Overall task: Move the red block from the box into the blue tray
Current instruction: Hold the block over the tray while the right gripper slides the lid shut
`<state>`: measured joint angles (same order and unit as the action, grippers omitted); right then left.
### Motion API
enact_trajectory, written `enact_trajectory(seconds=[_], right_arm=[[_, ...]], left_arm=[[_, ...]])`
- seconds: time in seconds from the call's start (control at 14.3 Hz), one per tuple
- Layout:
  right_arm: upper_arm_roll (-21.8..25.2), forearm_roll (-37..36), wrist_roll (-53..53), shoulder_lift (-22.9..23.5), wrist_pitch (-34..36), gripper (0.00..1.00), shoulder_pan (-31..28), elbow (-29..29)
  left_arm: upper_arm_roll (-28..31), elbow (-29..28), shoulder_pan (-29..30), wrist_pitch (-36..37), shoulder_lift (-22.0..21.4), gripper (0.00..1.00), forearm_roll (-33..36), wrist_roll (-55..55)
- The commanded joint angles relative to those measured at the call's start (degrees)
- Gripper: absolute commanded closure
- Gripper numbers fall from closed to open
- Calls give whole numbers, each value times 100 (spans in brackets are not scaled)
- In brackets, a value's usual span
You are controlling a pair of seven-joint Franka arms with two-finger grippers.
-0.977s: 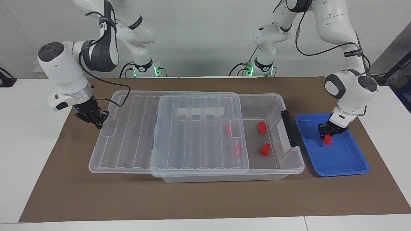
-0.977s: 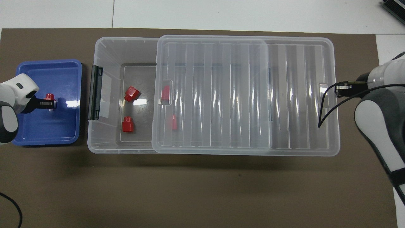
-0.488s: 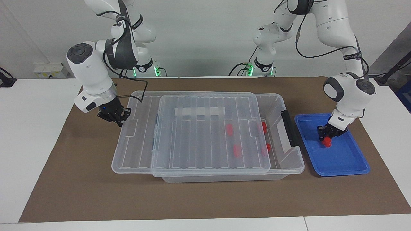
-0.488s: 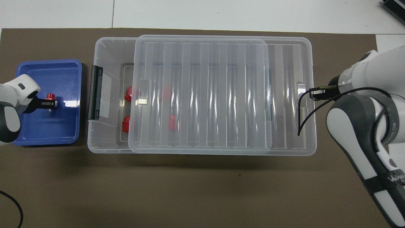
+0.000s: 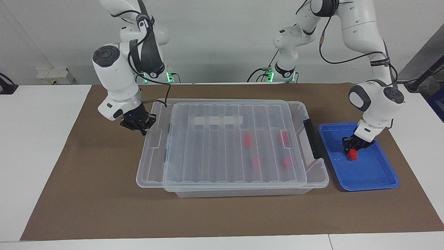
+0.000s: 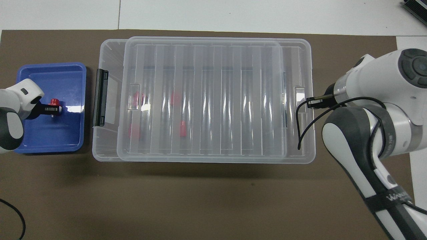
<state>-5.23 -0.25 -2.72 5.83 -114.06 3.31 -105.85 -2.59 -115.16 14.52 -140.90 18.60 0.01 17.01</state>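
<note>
The blue tray (image 5: 374, 173) lies at the left arm's end of the table; it also shows in the overhead view (image 6: 66, 133). My left gripper (image 5: 354, 147) is low in it, shut on a red block (image 5: 352, 155) that also shows from overhead (image 6: 52, 101). The box (image 5: 314, 175) stands mid-table. Its ribbed lid (image 5: 222, 146) covers nearly all of it. Several red blocks (image 5: 247, 139) show blurred through the lid. My right gripper (image 5: 140, 125) grips the lid's end rim at the right arm's end; it also shows from overhead (image 6: 312, 101).
A black latch (image 5: 310, 139) sits on the box's end beside the tray. A white tape strip (image 5: 216, 120) shows through the lid. A brown mat (image 5: 222, 215) covers the table under everything.
My right gripper has slid the lid toward the tray's end, so it now covers the red blocks in the box. My left gripper has stayed in the tray with its block.
</note>
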Motion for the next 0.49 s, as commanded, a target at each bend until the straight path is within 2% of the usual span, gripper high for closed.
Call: enact_trajectory(seconds=[0.0, 0.14, 0.28, 0.42], right_arm=[[-22, 122, 88, -117, 130, 100, 142, -77], [-22, 131, 88, -117, 121, 100, 170, -77], [-40, 139, 97, -117, 121, 100, 196, -77], [-40, 140, 97, -117, 95, 100, 301, -77]], left_arm=[[-14, -121, 42, -157, -23, 58, -89, 40], [-14, -121, 42, -157, -23, 41, -89, 48], [-14, -121, 42, -149, -32, 31, -89, 74], [-22, -69, 42, -88, -23, 30, -89, 83]])
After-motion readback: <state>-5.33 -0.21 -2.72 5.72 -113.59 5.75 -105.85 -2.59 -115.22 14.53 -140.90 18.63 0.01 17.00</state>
